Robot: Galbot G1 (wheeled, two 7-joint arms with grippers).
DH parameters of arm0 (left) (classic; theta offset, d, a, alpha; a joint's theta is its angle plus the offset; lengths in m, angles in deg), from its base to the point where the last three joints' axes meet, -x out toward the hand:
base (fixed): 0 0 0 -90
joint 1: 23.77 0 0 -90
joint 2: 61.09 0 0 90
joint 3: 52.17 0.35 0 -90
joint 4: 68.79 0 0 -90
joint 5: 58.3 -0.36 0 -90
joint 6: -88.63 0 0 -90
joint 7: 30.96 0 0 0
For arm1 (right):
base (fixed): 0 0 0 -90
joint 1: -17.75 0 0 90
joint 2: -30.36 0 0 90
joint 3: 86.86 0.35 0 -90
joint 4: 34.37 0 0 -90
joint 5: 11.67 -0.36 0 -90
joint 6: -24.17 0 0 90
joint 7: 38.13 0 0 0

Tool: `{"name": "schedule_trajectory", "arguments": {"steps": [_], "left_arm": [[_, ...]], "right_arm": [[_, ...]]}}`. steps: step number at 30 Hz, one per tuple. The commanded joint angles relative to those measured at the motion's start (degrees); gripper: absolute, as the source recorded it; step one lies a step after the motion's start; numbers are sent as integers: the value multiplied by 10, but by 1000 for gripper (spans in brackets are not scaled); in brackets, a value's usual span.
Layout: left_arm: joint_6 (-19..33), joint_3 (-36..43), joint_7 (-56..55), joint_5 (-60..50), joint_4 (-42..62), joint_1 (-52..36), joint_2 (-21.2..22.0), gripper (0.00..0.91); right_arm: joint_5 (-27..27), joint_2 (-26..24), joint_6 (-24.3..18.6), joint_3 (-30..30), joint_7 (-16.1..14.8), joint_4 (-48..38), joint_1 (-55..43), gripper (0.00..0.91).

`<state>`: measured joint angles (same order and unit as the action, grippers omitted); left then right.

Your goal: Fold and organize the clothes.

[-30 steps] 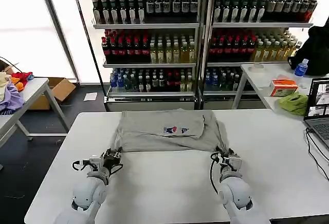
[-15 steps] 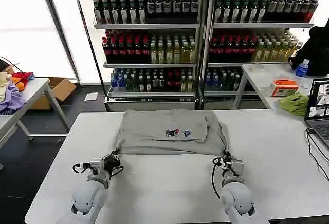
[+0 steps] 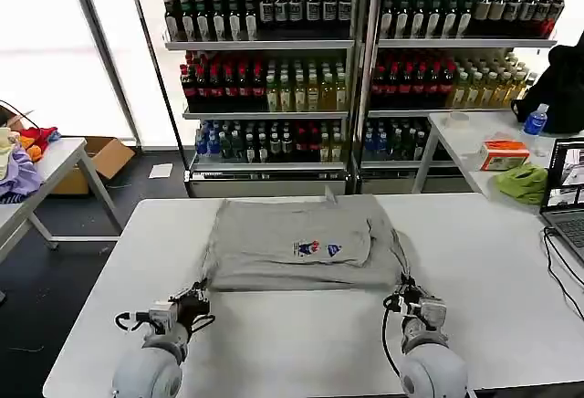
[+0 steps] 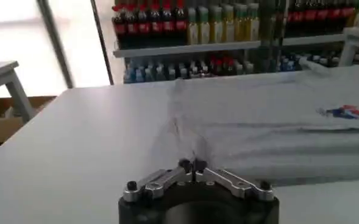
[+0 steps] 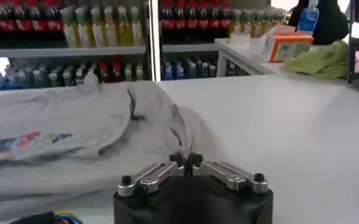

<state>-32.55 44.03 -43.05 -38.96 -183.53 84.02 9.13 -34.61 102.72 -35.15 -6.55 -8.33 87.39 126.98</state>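
A light grey T-shirt [image 3: 292, 243] with a small multicoloured chest print [image 3: 317, 249] lies folded across the far half of the white table [image 3: 301, 348]. My left gripper [image 3: 197, 294] is at the shirt's near left corner, shut on a pinch of the cloth. My right gripper [image 3: 406, 290] is at the near right corner, likewise shut on the fabric. In the left wrist view the gripper [image 4: 191, 165] is closed on a thin fold, with the shirt [image 4: 277, 128] beyond. The right wrist view shows the closed gripper [image 5: 185, 160] holding a ridge of the shirt [image 5: 63, 134].
Drink shelves [image 3: 274, 78] stand behind the table. A side table at the right carries a lime-green cloth [image 3: 522, 182], an orange box [image 3: 504, 154], a bottle [image 3: 535, 121] and a laptop [image 3: 568, 193]. A table at the left holds coloured garments [image 3: 18, 165].
Both grippers have drawn back toward me along the table, holding the corners. The shirt has slid nearer and its front edge has stretched flatter.
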Motion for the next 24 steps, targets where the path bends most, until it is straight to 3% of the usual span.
{"name": "schedule_trajectory", "arguments": {"steps": [1, 11, 24], "left_arm": [[2, -20, -11, -12, -154, 129, -1, 10], [9, -20, -19, -20, -155, 222, -20, 10], [40, 6, -11, -61, -127, 262, -9, 10]], "right_arm": [[25, -3, -3, 2, 13, 81, 83, 0], [37, -34, -25, 35, 35, 108, 207, 0], [70, -19, -54, 4, 41, 75, 227, 0]]}}
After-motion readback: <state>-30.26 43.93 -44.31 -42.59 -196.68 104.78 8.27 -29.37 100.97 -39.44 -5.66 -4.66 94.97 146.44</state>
